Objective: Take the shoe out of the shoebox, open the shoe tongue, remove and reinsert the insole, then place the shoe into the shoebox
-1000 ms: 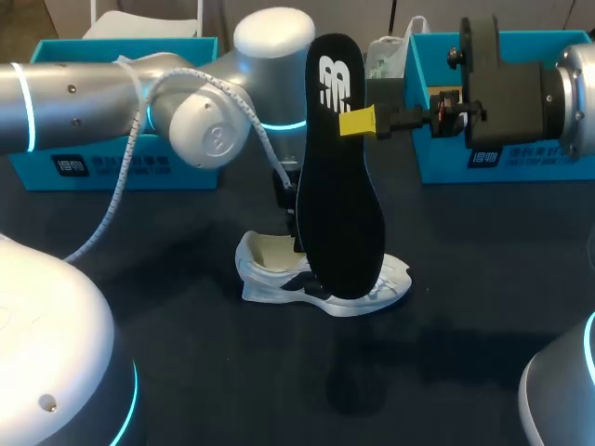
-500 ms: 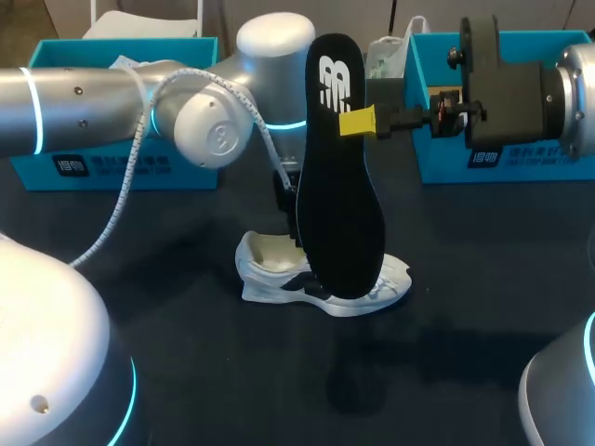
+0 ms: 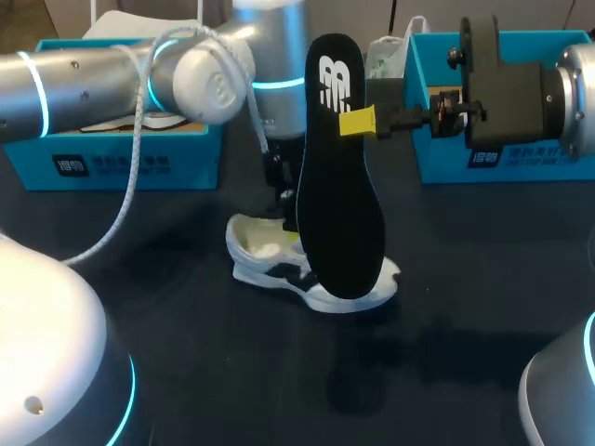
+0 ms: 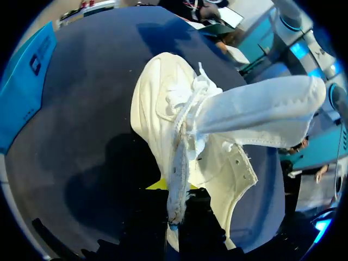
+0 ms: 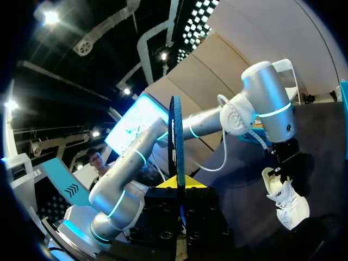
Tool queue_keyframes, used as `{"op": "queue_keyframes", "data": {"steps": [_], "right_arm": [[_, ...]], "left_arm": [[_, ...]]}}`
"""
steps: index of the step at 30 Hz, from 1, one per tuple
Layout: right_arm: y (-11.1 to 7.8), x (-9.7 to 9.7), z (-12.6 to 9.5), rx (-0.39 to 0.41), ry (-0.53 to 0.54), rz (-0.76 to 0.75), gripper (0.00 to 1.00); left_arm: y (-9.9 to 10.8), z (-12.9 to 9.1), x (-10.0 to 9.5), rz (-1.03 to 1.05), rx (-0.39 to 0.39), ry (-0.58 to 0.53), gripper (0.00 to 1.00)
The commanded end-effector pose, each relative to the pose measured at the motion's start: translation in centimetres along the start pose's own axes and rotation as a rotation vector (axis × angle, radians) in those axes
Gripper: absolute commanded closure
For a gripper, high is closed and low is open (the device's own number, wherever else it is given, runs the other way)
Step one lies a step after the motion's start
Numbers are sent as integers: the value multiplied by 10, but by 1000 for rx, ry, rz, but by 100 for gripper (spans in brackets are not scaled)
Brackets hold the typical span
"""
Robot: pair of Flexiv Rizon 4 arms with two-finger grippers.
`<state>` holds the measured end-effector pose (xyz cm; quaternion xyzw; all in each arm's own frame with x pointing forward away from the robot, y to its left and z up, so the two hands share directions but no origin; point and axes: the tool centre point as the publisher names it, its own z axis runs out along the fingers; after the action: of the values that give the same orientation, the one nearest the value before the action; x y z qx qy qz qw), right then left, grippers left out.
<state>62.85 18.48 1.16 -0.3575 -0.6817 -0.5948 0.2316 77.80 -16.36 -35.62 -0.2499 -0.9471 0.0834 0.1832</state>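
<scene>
Shoe (image 3: 270, 260) sits on the dark table (image 3: 483, 307), cream-white, laces loose, tongue (image 4: 261, 111) pulled right out. Left gripper (image 4: 175, 196) pinches its thin side wall; right gripper (image 3: 358, 122) clamps the black insole (image 3: 342, 186) upright high up, well away from it. Danger, I'd say: that soft wall slips from the pinch and the shoe tips, or the bendy insole snags the tongue going in.
</scene>
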Motion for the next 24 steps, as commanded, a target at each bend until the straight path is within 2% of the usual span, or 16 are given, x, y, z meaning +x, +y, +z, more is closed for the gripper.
{"op": "queue_keyframes", "data": {"steps": [1,4,8,14,18,24], "right_arm": [[0,0,3,0,-3,2,100],[0,0,3,0,-3,2,100],[0,0,3,0,-3,2,100],[0,0,3,0,-3,2,100],[0,0,3,0,-3,2,100],[0,0,3,0,-3,2,100]], "left_arm": [[-8,-16,-2,255,-146,133,100],[-10,-17,-2,494,-261,182,100],[-14,-19,-5,723,-335,172,100],[-24,-29,-17,878,-372,152,100],[-32,-34,-31,1019,-365,159,100],[-48,-30,-45,1128,-400,154,100]]}}
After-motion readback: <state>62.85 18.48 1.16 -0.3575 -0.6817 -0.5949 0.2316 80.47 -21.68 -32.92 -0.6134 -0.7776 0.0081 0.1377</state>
